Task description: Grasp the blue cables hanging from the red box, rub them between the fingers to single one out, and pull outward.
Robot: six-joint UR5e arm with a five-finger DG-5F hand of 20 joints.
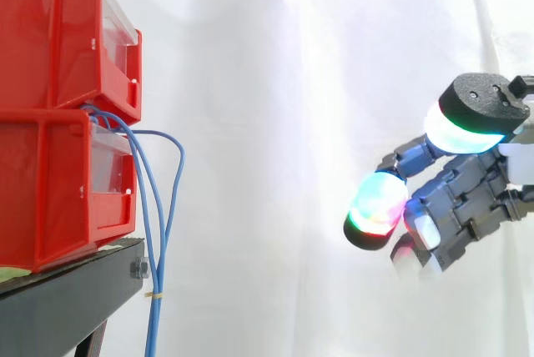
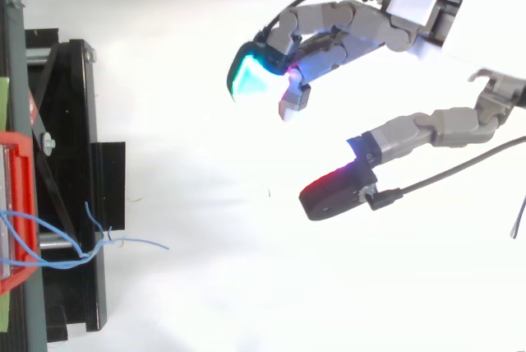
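— Where the blue cables [image 1: 153, 315] leave the red box [image 1: 50, 182], is their start visible?
— No, hidden inside (thin smooth loops, cut off below). Robot hand [image 1: 467, 198] sits well apart, fingers loosely spread, empty.

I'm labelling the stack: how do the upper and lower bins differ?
The upper bin rests on the lower bin, which sits on the black stand. The blue cables hang across the lower bin's front; the upper bin's front is bare. Both are red with clear fronts.
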